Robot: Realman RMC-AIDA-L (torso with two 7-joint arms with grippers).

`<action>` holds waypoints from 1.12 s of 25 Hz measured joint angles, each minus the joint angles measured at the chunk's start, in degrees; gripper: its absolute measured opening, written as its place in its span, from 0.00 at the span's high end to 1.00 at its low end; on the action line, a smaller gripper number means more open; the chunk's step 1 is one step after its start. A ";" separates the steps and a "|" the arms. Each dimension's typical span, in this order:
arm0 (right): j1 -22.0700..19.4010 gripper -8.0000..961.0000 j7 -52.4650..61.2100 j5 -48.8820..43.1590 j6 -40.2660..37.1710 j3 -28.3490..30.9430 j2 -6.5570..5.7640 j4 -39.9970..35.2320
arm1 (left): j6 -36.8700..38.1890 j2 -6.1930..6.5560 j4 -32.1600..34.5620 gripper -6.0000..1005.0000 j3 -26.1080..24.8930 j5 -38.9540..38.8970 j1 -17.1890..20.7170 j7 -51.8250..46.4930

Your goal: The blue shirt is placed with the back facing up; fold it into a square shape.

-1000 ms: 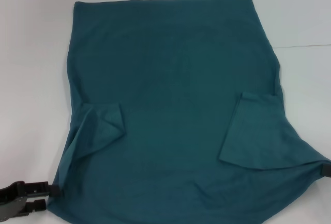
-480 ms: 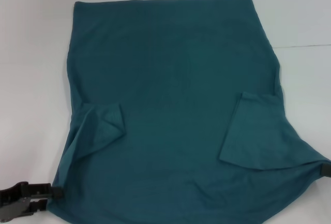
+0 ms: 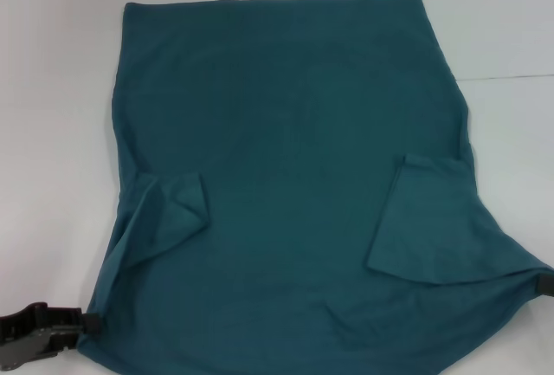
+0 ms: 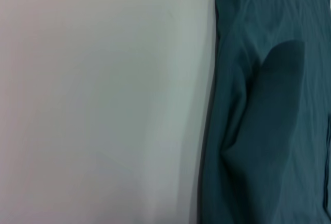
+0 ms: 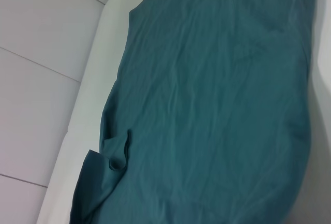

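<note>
The blue shirt (image 3: 294,176) lies spread on the white table (image 3: 52,89), hem at the far side. Both short sleeves are folded inward onto it, the left sleeve (image 3: 169,215) and the right sleeve (image 3: 433,228). My left gripper (image 3: 89,323) is at the shirt's near left corner, half open and closing on the fabric there. My right gripper (image 3: 544,285) shows only at the picture's edge, at the near right corner, where the cloth is drawn to a point. The shirt also shows in the left wrist view (image 4: 269,131) and in the right wrist view (image 5: 217,105).
Bare white table surface (image 4: 103,105) lies to the left of the shirt. A thin seam line (image 3: 511,76) crosses the table at the far right. A white tiled wall (image 5: 41,38) stands beyond the table's far edge.
My left gripper has shifted a little at the near left corner. The shirt and the right gripper have held still.
</note>
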 joint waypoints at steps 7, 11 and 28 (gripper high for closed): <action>0.00 0.96 0.00 0.00 0.06 0.00 0.00 -0.05 | 0.24 0.04 -0.05 0.62 -0.07 -0.06 0.01 0.07; 0.00 0.96 0.00 0.00 0.24 0.00 0.00 -0.01 | 0.85 0.29 0.37 0.62 -0.50 -0.12 0.01 0.10; 0.05 0.96 0.00 0.00 0.35 0.00 0.00 0.09 | -1.16 0.58 0.62 0.65 -1.45 -0.13 0.54 -0.45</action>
